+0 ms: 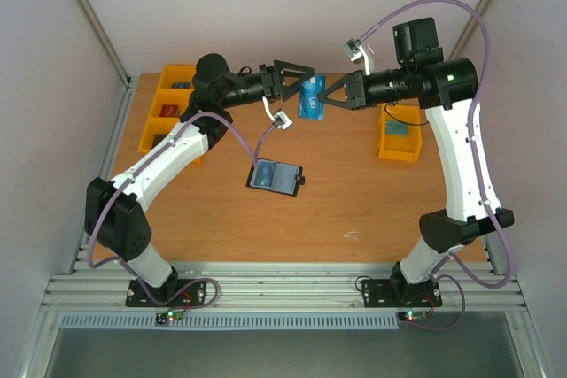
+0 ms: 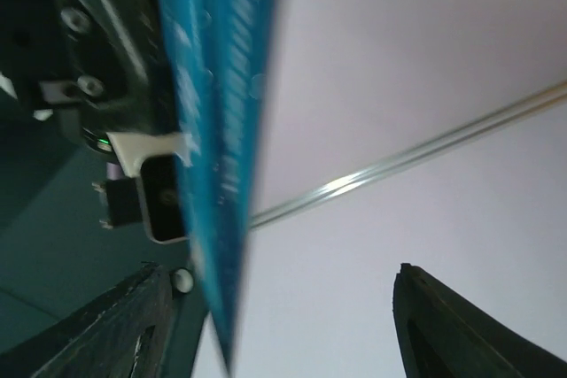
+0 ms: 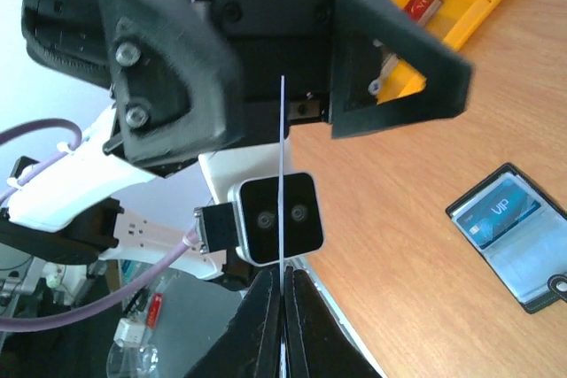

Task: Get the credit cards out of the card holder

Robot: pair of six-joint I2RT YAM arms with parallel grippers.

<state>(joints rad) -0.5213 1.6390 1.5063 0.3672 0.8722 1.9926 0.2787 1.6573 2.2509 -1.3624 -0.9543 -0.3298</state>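
Showing blue printed face: thin credit card (image 1: pixel 312 97).

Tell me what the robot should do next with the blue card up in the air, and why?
Probably the left tool should close on the blue card. The right tool pinches one edge of it in midair, and the left tool stands open with the card between its sides, not gripping it. It likely needs that grip before the right tool lets go.

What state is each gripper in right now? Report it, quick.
Left gripper: open, fingers either side of the blue credit card.
Right gripper: shut on the blue credit card's edge.
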